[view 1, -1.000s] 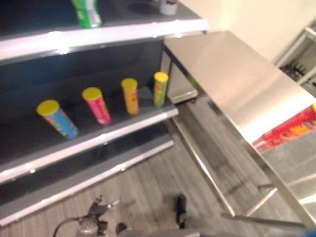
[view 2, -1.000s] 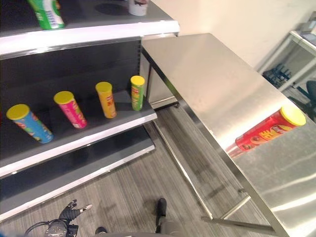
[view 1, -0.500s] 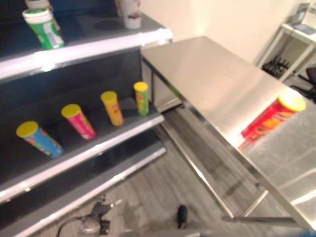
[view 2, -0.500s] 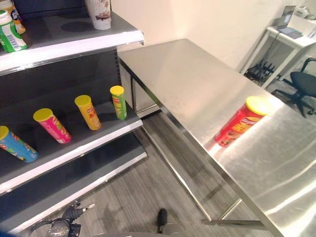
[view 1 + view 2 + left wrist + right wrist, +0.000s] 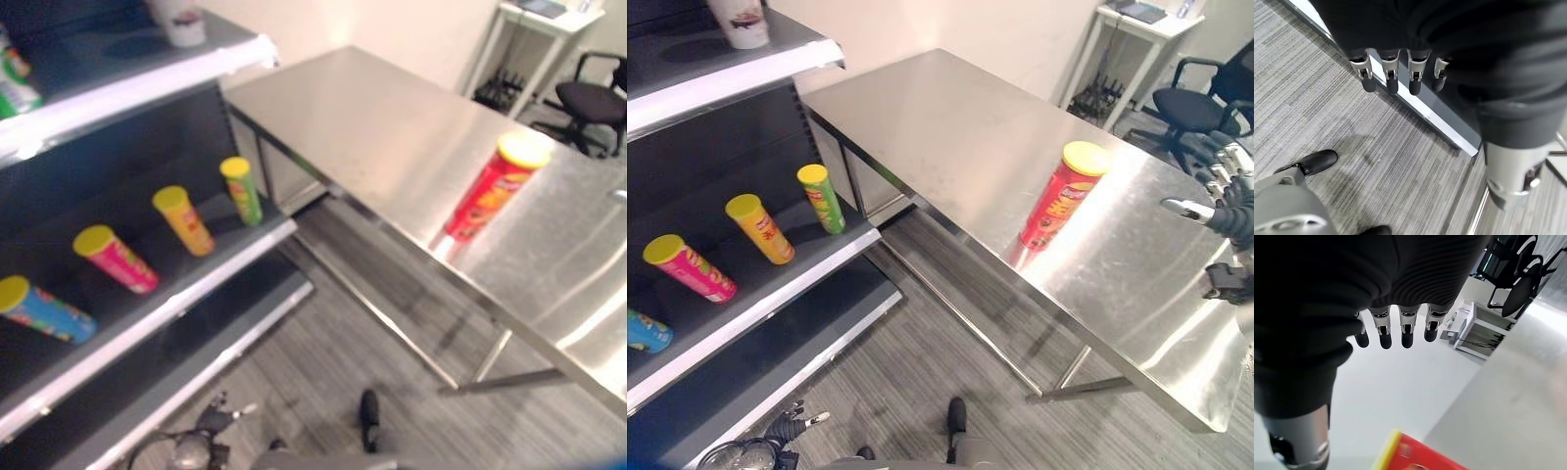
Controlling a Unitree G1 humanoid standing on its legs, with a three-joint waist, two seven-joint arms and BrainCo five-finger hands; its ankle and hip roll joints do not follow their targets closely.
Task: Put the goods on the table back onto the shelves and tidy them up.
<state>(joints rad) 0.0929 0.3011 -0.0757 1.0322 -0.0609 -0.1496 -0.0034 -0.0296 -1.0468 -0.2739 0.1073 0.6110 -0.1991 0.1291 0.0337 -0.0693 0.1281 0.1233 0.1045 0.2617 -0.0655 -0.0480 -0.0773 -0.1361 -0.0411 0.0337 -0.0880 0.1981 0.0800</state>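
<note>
- Left eye view: a red tube (image 5: 488, 191) with a yellow lid is standing upright on the steel desk (image 5: 372, 127), near its front edge. To my left, a green tube (image 5: 241, 190), an orange tube (image 5: 184, 219), a pink tube (image 5: 116, 259) and a blue tube (image 5: 44, 311) are sitting in a row on the middle shelf (image 5: 167, 304). My left robot hand (image 5: 217, 419) is hanging low over the grey floor (image 5: 343, 343).
- Right eye view: my right robot hand (image 5: 1220, 208) is hovering at the desk's right end, well apart from the red tube. A white cup (image 5: 743, 20) is standing on the top shelf (image 5: 725, 78), and a black office chair (image 5: 1200, 93) is sitting beyond the desk.
- Left wrist view: my left robot hand's fingers (image 5: 1392, 78) are hanging relaxed, holding nothing, above the floor.
- Right wrist view: my right robot hand's fingers (image 5: 1405, 330) are relaxed and empty; the red tube's top is showing beyond them.
</note>
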